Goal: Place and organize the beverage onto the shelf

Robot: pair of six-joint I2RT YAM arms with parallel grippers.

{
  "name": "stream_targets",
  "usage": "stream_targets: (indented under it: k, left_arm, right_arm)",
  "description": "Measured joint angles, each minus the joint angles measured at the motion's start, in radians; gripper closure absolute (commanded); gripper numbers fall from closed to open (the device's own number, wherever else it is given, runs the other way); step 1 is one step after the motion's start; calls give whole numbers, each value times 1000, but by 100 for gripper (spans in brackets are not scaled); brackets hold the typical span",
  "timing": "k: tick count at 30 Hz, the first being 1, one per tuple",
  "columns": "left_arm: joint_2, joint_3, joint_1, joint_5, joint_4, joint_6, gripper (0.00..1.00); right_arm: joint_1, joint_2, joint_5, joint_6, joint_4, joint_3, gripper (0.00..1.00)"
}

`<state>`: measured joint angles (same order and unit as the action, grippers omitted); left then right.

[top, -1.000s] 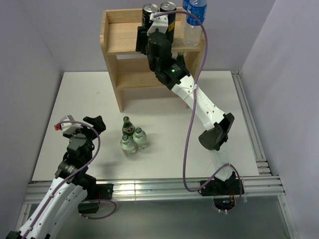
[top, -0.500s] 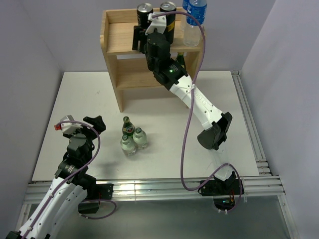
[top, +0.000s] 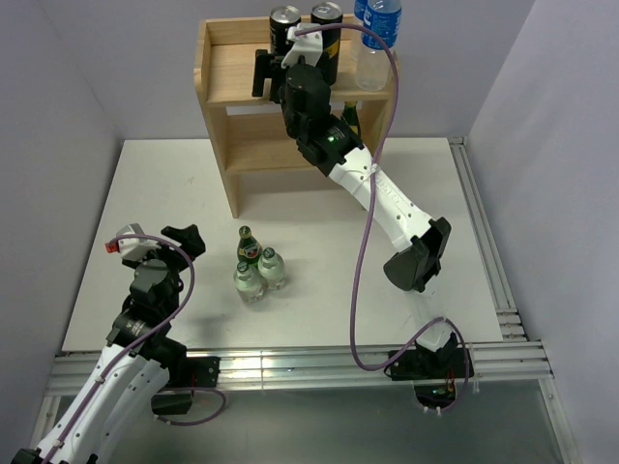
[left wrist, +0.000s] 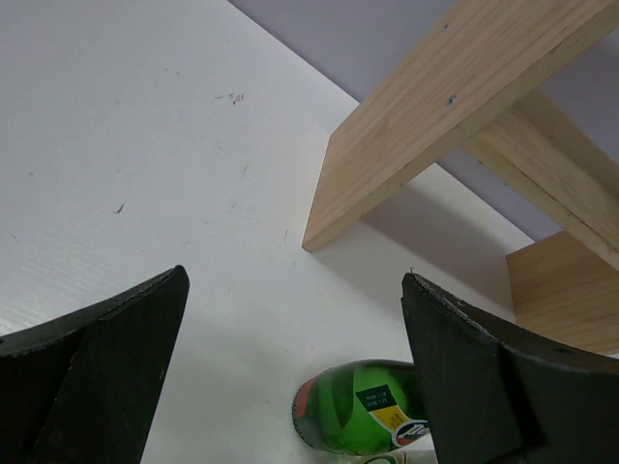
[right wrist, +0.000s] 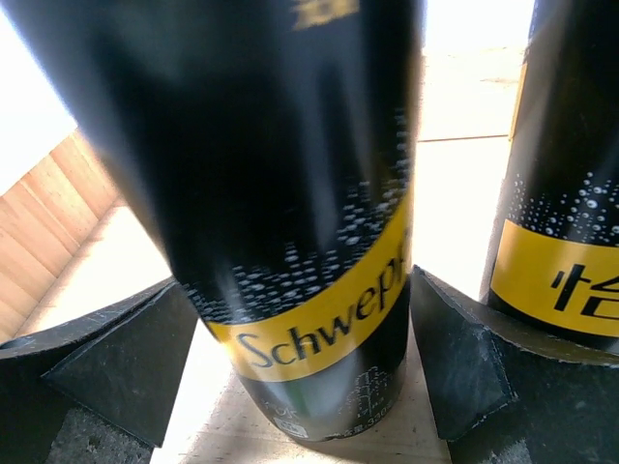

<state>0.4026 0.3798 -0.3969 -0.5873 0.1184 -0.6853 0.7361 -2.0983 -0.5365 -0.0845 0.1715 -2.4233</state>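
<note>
Atop the shelf (top: 232, 70) stand two black cans (top: 284, 19), right fingers (right wrist: 116, 358) released around one; left fingers (left wrist: 97, 358) spread.

at the top centre of the frame you have two black cans, the left can (top: 284, 23) and the right can (top: 327, 17), both on the one shelf (top: 218, 72). just right of them you can count two blue-capped water bottles (top: 375, 43); they overlap, so the second is hard to confirm. one dark bottle neck (top: 350, 112) shows at the lower board. in the lower middle, the counter (top: 145, 193) carries three bottles: one green bottle (top: 249, 246) and two small clear bottles (top: 272, 267).
</note>
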Motion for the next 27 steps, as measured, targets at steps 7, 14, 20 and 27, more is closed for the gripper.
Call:
stream_targets:
  k: [7, 14, 20, 27]
  left_arm:
    - [0, 0, 0, 0, 0, 0, 1]
    - [-2, 0, 0, -1, 0, 0, 1]
    - [-2, 0, 0, -1, 1, 0, 1]
    - [-2, 0, 0, -2, 1, -7, 1]
  right_arm:
    - [6, 38, 6, 0, -33, 65, 6]
    - [24, 100, -5, 0, -48, 157, 7]
    - [42, 157, -24, -4, -79, 250, 7]
    - [77, 273, -50, -26, -122, 417, 7]
